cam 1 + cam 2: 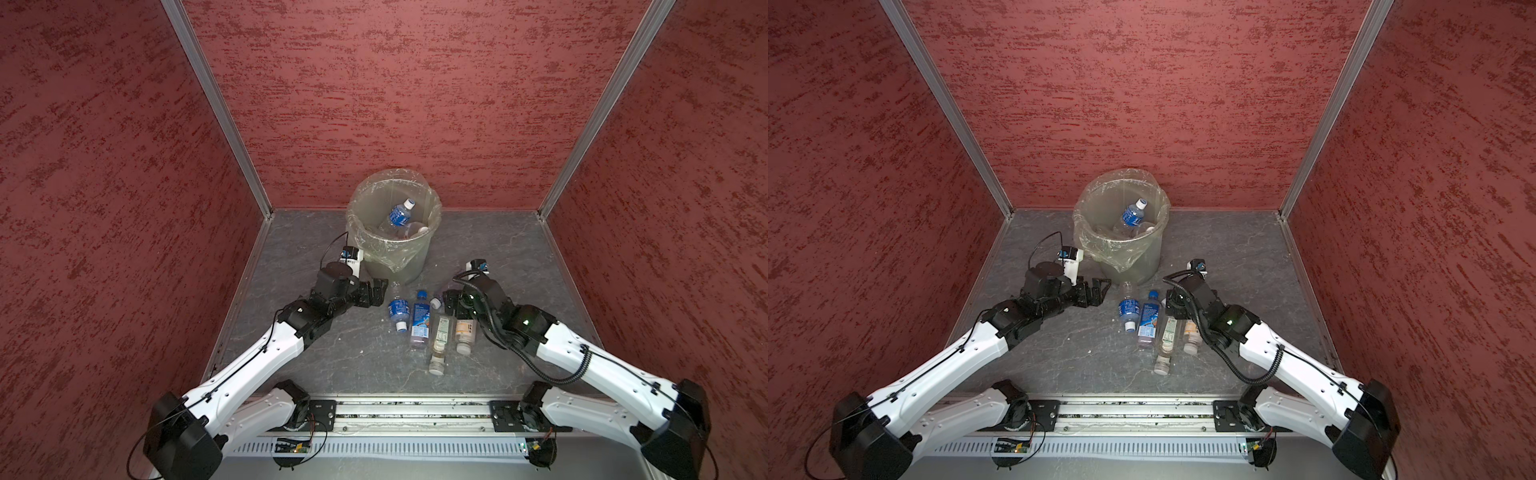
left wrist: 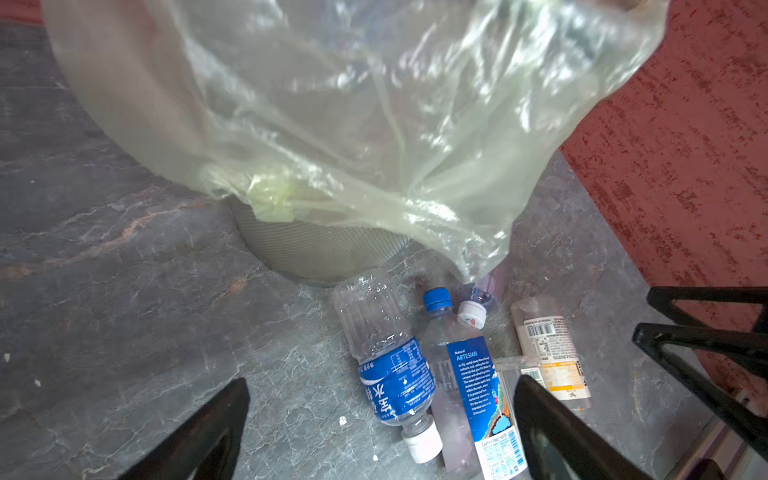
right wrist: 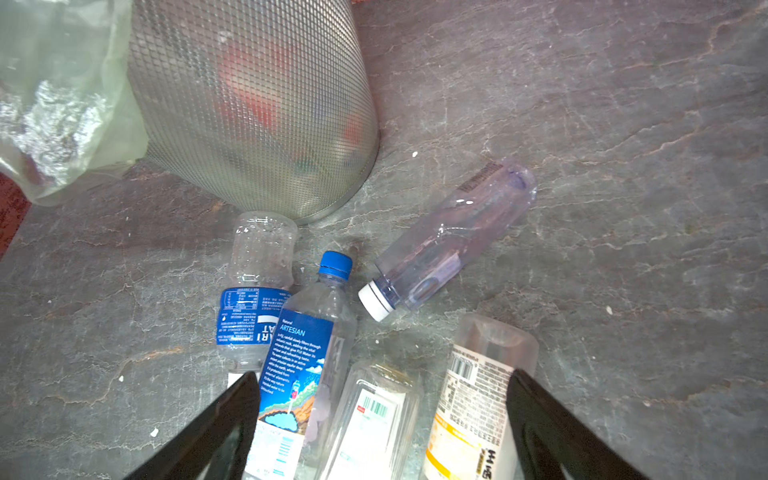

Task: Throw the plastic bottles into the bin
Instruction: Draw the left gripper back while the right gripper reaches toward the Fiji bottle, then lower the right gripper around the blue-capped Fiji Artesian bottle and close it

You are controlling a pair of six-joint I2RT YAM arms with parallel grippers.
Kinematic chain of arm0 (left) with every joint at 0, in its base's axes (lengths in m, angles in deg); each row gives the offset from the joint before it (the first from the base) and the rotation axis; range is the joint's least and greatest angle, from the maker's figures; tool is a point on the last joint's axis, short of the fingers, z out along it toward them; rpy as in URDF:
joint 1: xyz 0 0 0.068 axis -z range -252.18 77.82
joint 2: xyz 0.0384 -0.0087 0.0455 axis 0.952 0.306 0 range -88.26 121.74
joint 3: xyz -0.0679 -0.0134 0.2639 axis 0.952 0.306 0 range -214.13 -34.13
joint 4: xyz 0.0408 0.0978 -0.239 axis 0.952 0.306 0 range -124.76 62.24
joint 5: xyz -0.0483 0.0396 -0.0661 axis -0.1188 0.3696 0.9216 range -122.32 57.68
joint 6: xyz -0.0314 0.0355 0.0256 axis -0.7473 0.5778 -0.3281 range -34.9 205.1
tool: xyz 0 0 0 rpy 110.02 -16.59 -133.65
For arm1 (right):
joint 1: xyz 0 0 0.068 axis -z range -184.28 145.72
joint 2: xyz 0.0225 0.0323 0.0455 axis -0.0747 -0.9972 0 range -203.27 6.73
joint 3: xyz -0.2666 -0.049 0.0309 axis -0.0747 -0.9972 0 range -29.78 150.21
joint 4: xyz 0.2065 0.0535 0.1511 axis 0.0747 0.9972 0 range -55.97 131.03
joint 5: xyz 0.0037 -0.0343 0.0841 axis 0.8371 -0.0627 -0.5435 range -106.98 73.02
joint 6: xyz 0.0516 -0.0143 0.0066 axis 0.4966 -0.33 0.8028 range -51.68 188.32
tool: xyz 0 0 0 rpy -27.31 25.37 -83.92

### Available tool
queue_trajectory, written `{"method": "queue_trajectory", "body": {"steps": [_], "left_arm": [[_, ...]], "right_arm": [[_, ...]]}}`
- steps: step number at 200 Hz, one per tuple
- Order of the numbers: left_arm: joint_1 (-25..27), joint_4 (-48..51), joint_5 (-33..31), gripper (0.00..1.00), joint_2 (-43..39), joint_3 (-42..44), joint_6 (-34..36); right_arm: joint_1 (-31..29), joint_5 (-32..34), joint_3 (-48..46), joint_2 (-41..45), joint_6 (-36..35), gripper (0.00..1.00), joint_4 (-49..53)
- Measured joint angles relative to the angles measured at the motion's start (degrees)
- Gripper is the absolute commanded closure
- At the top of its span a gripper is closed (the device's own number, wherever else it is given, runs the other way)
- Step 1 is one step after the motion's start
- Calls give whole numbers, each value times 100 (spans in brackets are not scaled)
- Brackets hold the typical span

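In both top views the round silver wire-mesh bin (image 1: 417, 259), lined with a crinkly clear bag, stands at centre frame with a blue-labelled clear bottle (image 1: 398, 216) inside. Just below it, five small clear plastic bottles (image 1: 419, 320) lie on the grey stone-look table (image 1: 332, 353). The left gripper (image 1: 380, 293) hovers left of them, fingers apart and empty. The right gripper (image 3: 382, 374) hangs over the rightmost ones, fingers spread, clamping nothing

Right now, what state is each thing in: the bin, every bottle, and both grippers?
bin, upright, lined, holds bottles
binned blue-label bottle, capped, leaning
tabletop blue-label bottle, capped, lying
Artesian bottle, capped, lying
purple-tinted bottle, capped, lying
white-label bottle, capped, lying
yellow-label bottle, capped, lying
left gripper, open, empty
right gripper, open, empty
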Motion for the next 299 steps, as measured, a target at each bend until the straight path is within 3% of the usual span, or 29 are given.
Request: {"method": "queue_trajectory", "body": {"steps": [100, 238, 299], "left_arm": [[-76, -741, 57, 0, 356, 636, -33], [-378, -1436, 328, 0, 723, 1233, -221], [-549, -1464, 472, 0, 804, 1235, -317]], "right_arm": [[-269, -216, 1143, -1099, 192, 6, 741], [-328, -710, 1753, -2133, 203, 6, 1331], [-358, -994, 1980, -2859, 205, 11, 1390]]}}
